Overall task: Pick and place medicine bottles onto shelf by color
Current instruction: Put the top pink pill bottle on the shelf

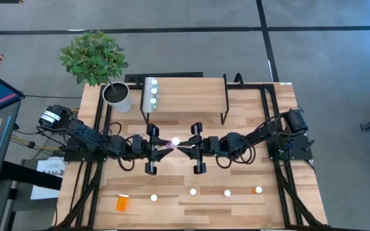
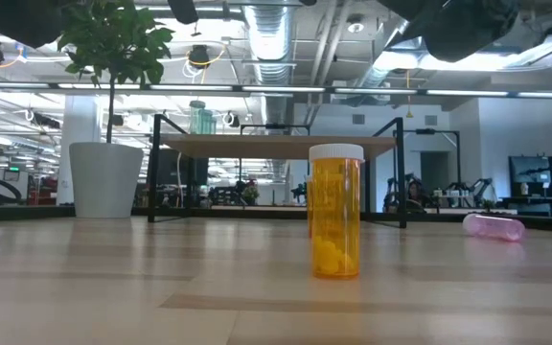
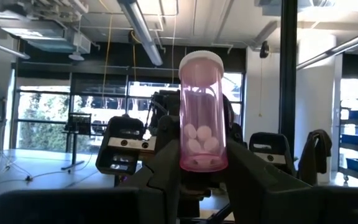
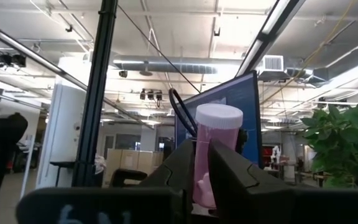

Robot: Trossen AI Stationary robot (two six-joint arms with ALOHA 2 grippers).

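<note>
Orange bottle stands closest to your low camera, upright on the table.

Your left gripper and right gripper meet tip to tip over mid-table, in front of the shelf, both clamped on one pink bottle. Each wrist view shows that bottle upright between its dark fingers, white cap up, pills in the bottom; the right fingers hide its lower half. Both arms reach inward, high and level. Green bottles line the shelf's left end. Another pink bottle lies on its side at the low view's right; the arms are cut off at the top there.
</note>
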